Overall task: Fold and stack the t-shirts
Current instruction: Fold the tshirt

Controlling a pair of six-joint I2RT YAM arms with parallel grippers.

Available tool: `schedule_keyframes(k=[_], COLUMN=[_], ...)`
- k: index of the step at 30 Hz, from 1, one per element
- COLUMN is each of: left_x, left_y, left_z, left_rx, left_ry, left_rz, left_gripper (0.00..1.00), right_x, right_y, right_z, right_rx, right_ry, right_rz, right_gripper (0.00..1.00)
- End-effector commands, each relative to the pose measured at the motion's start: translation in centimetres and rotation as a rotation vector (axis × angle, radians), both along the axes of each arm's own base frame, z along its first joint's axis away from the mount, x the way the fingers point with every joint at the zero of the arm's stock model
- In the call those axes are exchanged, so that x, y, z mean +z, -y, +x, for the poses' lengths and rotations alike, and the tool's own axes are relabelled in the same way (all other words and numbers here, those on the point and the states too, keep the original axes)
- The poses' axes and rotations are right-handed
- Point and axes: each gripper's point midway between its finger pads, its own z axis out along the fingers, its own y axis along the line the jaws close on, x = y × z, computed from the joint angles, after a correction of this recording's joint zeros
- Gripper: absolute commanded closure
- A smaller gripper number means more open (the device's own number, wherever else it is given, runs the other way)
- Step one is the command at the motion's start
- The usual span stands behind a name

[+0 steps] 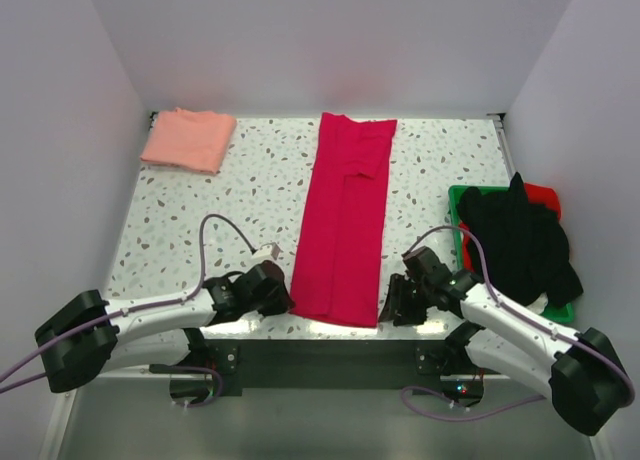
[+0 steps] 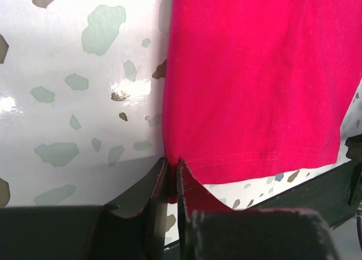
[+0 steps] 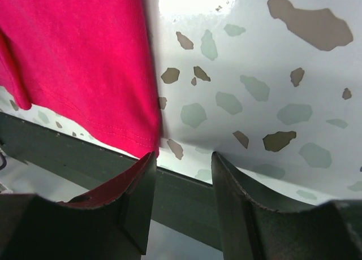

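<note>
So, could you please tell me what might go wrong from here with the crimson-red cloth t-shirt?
The left gripper pinches only the near corner of the crimson-red cloth t-shirt, so it may slip out on lifting. The right gripper is open, with the other hem corner beside its finger, not between them; closing there could miss and skew the fold.

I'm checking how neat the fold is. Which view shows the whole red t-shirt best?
Top external: the red t-shirt lies whole there, folded into a long narrow strip. Left wrist shows only its near end, one corner pinched in the left end effector; right wrist shows only the other near corner.
</note>
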Motion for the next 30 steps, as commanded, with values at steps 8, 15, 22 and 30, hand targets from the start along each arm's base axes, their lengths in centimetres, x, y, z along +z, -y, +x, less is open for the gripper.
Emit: schedule_keyframes(k=[8, 15, 22, 30], left_x=[-0.9, -0.6, 0.0, -0.2], left_y=[2.1, 2.0, 2.3, 2.3], left_z=[-3.7, -4.0, -3.6, -3.6], left_rx=[-0.077, -0.073, -0.087, -0.093], left_ry=[-0.089, -0.075, -0.053, -0.052], left_rz=[-0.05, -0.049, -0.046, -0.046], left_gripper=[0.91, 0.92, 0.9, 0.88], right_x=[1.7, 1.4, 0.7, -0.6], right_y=[1.0, 0.8, 0.7, -0.2], right_z=[-0.5, -1.6, -2.8, -3.3], right_rx=[0.111, 0.082, 0.057, 0.019], right_ry=[-0.037, -0.084, -0.149, -0.198], right_rz=[-0.096, -0.062, -0.038, 0.013], right_gripper=[0.52, 0.52, 0.53, 0.56])
